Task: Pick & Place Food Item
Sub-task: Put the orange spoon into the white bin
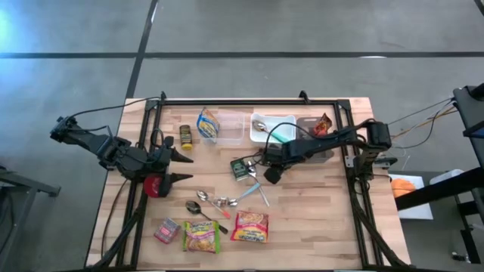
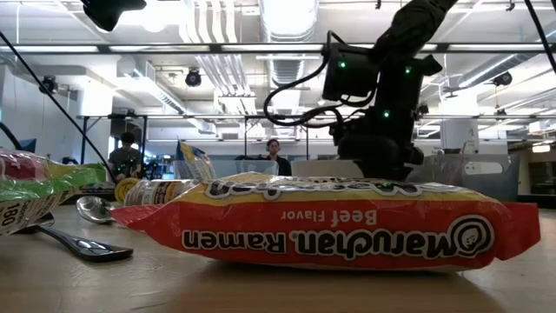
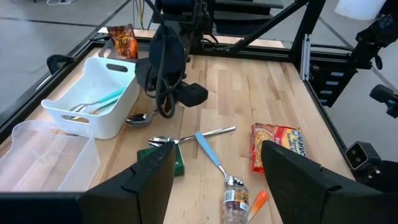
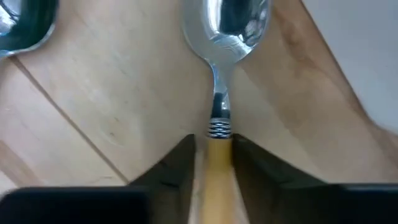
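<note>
Front edge: red ramen packet [image 1: 249,227] flat on the worktop [image 1: 318,219], green ramen packet [image 1: 200,236] just beside it, small pink packet [image 1: 166,230] next along.
Behind the packets: cluster of spoons [image 1: 206,205] lying loose on the wood.
Left pincer [image 1: 185,168]: over the worktop's left side, released, fingers spread with nothing between them.
Right pincer [image 4: 214,146]: low at mid-worktop, clenched, apparently grasping the yellow handle of a spoon [image 4: 227,25] whose bowl points away from the fingers.
Beside the right pincer: green box [image 1: 242,168] and blue-handled utensil [image 1: 261,193].
Back row: spice jar [image 1: 185,137]; chip bag [image 1: 208,125] at the end of a clear tub [image 1: 233,128]; white bin [image 1: 281,121] holding cutlery; dark bin [image 1: 308,122] with a snack packet [image 1: 324,125].
Food status: both ramen packets untouched, well apart from either pincer.
</note>
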Controlling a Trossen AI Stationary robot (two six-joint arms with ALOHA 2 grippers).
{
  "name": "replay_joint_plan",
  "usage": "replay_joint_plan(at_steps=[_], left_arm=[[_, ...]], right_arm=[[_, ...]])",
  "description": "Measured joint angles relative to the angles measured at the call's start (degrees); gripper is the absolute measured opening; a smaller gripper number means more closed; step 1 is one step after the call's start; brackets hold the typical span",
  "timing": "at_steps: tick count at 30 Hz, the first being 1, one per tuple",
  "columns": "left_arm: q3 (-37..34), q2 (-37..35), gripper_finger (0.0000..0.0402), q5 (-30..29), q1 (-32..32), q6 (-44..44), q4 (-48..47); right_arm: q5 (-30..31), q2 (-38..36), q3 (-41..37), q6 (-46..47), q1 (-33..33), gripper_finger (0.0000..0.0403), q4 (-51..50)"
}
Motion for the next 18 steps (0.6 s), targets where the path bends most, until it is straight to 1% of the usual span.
replay_joint_plan(at_steps=[2,3,9,14,18], left_arm=[[0.00,0.00,0.0243,0.00,0.00,0.00,-0.01],[0.00,0.00,0.0243,0.00,0.00,0.00,-0.02],[0.00,0.00,0.0243,0.00,0.00,0.00,-0.02],[0.00,0.00,0.0243,0.00,0.00,0.00,-0.04],[0.00,0.02,0.0243,0.00,0.02,0.00,-0.26]], right_arm=[[-0.06,0.02,0.44,0.98,0.33,0.0042,-0.21],[-0.17,0.02,0.71,1.39,0.49,0.0034,-0.44],[0.60,0.13,3.48,1.91,2.12,0.0034,-2.69],[2.64,0.51,6.74,1.75,3.69,0.0034,-6.17],[2.73,0.50,9.21,1.50,5.15,0.0034,-6.76]])
